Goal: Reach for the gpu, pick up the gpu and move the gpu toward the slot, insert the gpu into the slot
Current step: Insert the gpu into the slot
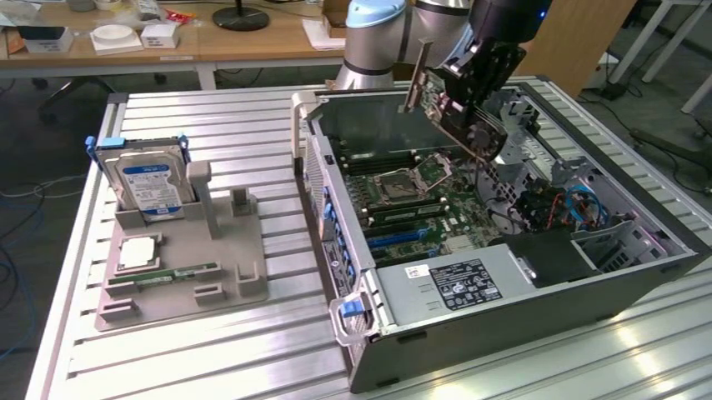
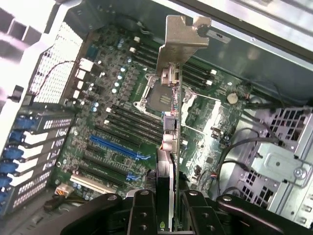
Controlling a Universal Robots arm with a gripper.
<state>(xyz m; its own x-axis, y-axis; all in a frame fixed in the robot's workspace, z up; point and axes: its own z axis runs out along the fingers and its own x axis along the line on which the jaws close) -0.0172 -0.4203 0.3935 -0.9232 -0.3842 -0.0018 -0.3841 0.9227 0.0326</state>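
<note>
One gpu (image 1: 473, 129), a dark card with a pale end bracket, hangs tilted over the open computer case (image 1: 501, 312), above the green motherboard (image 1: 445, 204) and apart from its one long blue slot (image 2: 117, 147). One silver CPU socket (image 1: 401, 179) lies below the card, and one blue-labelled hard drive (image 1: 150, 183) stands in a grey holder (image 1: 223, 267) on the counter (image 1: 223, 358). The pincer (image 2: 168, 210) is clenched part-way, grasping the gpu between its two fingers.

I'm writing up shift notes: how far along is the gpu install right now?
Done: the gpu is picked up, clamped in the jaws and held in the air inside the open case. In hand: it hangs over the green motherboard, bracket end leading. Left: the blue slot is empty and the card is clearly away from it, so insertion is not done.
</note>
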